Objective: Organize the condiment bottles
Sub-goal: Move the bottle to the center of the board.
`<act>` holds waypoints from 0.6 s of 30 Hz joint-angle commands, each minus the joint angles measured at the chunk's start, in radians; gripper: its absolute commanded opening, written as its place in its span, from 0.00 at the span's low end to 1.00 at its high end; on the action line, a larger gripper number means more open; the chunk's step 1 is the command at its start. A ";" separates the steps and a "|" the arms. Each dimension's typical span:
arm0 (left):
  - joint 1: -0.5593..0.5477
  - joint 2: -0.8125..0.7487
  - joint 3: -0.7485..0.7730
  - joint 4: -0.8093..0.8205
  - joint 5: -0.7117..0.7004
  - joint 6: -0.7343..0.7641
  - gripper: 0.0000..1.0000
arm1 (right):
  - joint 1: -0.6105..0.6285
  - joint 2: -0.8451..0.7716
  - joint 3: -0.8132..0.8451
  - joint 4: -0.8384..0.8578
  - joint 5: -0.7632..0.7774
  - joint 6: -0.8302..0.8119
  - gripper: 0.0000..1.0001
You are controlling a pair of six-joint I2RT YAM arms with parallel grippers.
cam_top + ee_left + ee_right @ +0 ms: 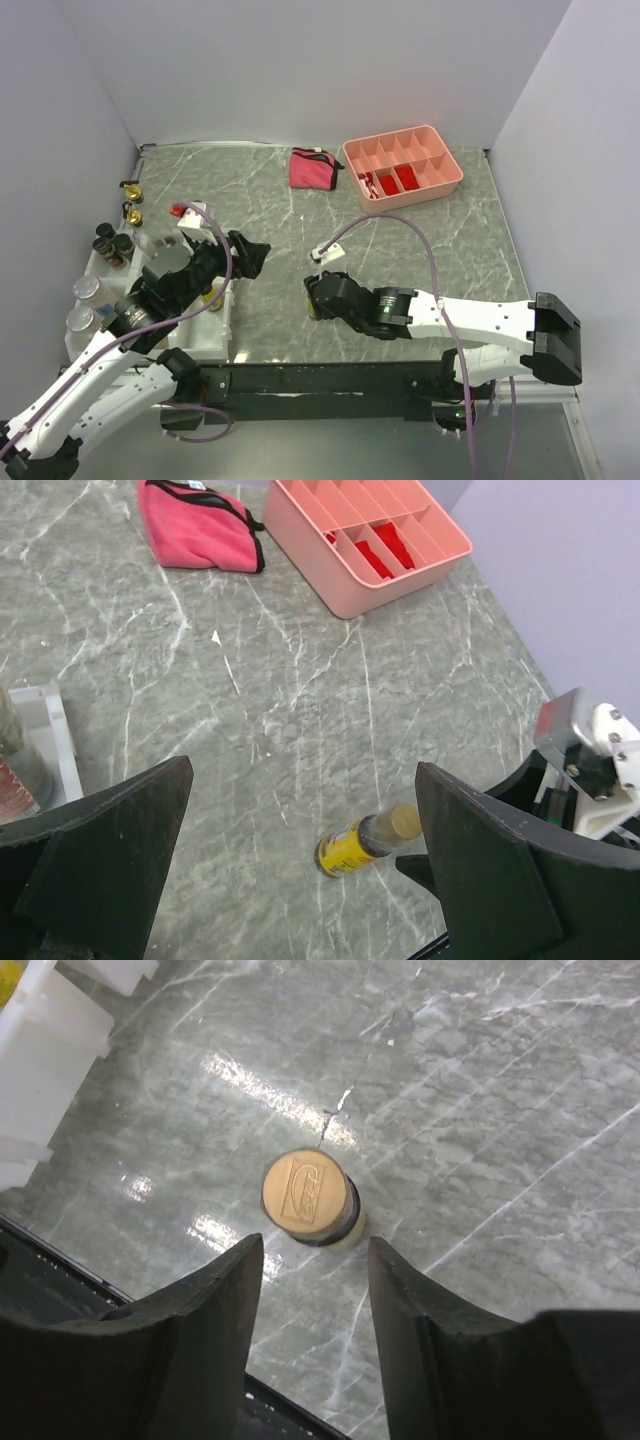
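Note:
A small yellow bottle with a gold cap (308, 1195) is on the marble table just beyond my right gripper (315, 1245). That gripper is open, its fingertips a little short of the bottle, and the cap faces its camera. The bottle also shows in the left wrist view (365, 842) and the top view (313, 308). My left gripper (300, 780) is open and empty above the table, left of the bottle (250, 255). My right gripper in the top view (316, 293) is right by the bottle. Dark-lidded jars (112, 238), silver-lidded jars (86, 290) and gold-topped bottles (132, 212) stand at the far left.
A white rack (205, 335) sits at the near left under my left arm, and it also shows in the right wrist view (50, 1040). A pink compartment tray (445, 185) with red items and a pink zip pouch (312, 168) lie at the back. Grey walls enclose the table.

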 commanded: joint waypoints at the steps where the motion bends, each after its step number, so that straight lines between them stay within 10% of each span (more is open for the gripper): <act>1: 0.001 0.010 0.015 0.001 -0.026 -0.004 0.99 | 0.008 0.006 0.080 -0.012 0.025 0.010 0.57; 10: 0.003 0.046 0.011 0.022 0.003 -0.010 0.99 | 0.008 -0.066 0.111 -0.067 0.040 0.008 0.71; 13: 0.003 0.076 0.008 0.044 0.026 -0.020 1.00 | 0.008 -0.135 0.093 -0.081 0.051 0.011 1.00; 18: 0.003 0.161 0.035 0.046 0.036 -0.066 0.99 | 0.006 -0.234 -0.008 -0.092 0.176 0.073 1.00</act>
